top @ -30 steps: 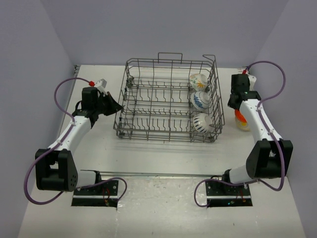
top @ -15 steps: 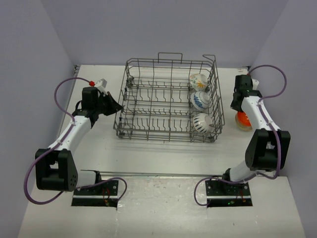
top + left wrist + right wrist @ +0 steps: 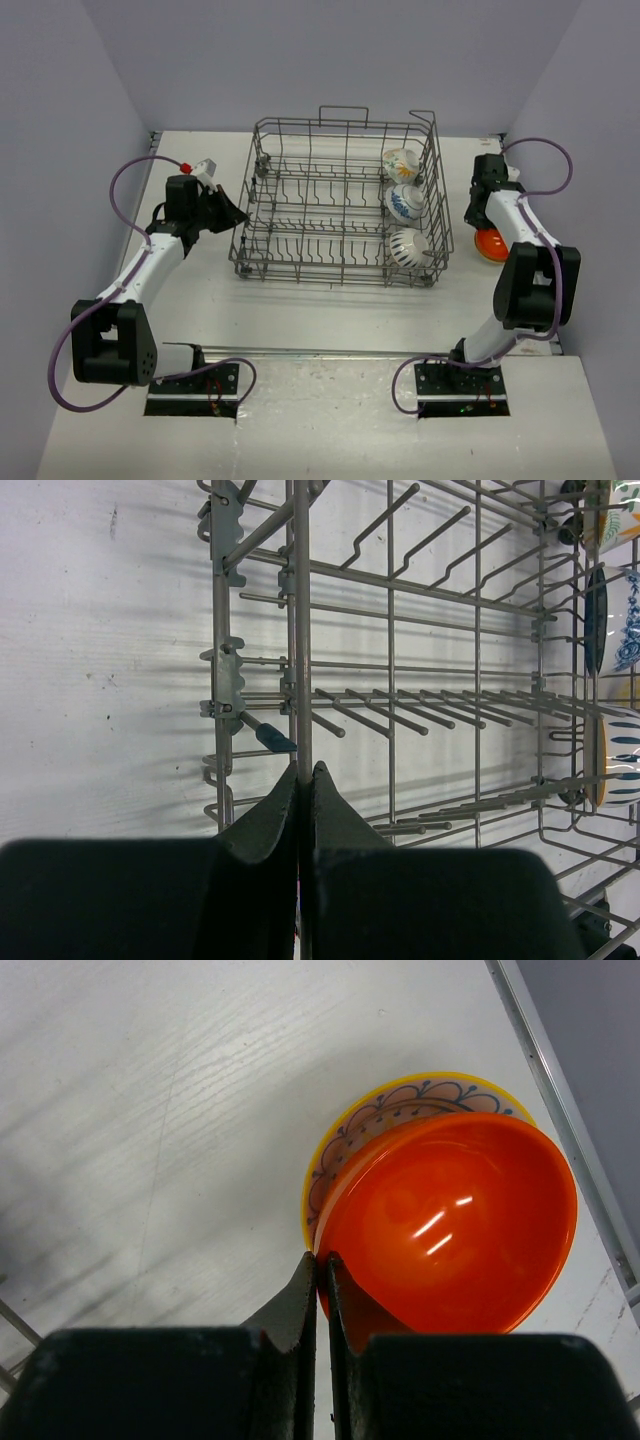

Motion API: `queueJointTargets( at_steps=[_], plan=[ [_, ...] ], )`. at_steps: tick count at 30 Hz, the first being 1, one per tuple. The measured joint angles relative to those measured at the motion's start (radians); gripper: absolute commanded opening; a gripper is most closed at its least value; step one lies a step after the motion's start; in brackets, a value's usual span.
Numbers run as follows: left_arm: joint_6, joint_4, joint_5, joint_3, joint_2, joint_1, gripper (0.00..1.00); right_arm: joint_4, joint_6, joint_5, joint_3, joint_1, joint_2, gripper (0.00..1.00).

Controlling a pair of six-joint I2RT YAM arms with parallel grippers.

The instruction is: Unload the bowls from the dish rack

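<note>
- White surface [image 3: 330, 310], wood-grain, carries everything.
- Grey wire dish rack [image 3: 310, 215] sits mid-surface. Long axis runs left-right in the top view, handle loop on the far side, most rows bare.
- Three bowls stand on edge in its right-end column, far to near: yellowish bowl [image 3: 402, 162], blue-patterned bowl [image 3: 404, 202], striped bowl [image 3: 407, 246]. Patterned outsides show toward the camera. Round, so no long axis.
- Orange bowl [image 3: 450, 1220] is out of the rack, on the surface to its right. Mouth up, nested slightly off-centre in the pale yellow bowl [image 3: 400, 1105].
- Change: a second ago the right arm covered the orange bowl, which looked tipped. Now it sits flat, arm lower and hand still at its rim. I read it as second bowl set down, three left to unload.
- Right hand [image 3: 320, 1260]: narrow, tips at the orange bowl's rim, looks pinched on it, not yet let go.
- Left hand [image 3: 302, 770]: narrow, clamped on the top rail of the rack's left wall, probably steadying it.
</note>
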Motion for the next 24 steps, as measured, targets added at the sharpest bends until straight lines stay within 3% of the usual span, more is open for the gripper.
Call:
queueJointTargets(
  at_steps=[4, 5, 8, 12, 19, 20, 24],
  plan=[
    [0.005, -0.009, 0.0, 0.008, 0.004, 0.0, 0.14, 0.006, 0.001, -0.004, 0.0, -0.006, 0.014, 0.0],
    [0.008, -0.014, 0.0, 0.01, 0.007, 0.0, 0.24, 0.007, 0.002, -0.005, 0.0, -0.009, 0.018, 0.0],
    [0.017, -0.038, 0.0, 0.019, 0.022, -0.006, 0.37, 0.011, 0.005, -0.008, 0.0, -0.012, 0.029, 0.0],
    [0.019, -0.077, -0.006, 0.056, 0.033, -0.009, 0.46, 0.014, 0.01, -0.027, 0.0, -0.022, 0.044, 0.01],
    [0.037, -0.142, -0.029, 0.204, 0.048, -0.011, 0.6, 0.017, 0.019, -0.051, 0.007, -0.035, 0.084, 0.14],
    [0.039, -0.15, -0.032, 0.23, 0.05, -0.011, 0.62, 0.017, 0.019, -0.052, 0.01, -0.037, 0.089, 0.21],
    [0.044, -0.185, -0.034, 0.326, 0.05, -0.016, 0.67, 0.018, 0.023, -0.058, 0.011, -0.043, 0.09, 0.31]
  ],
)
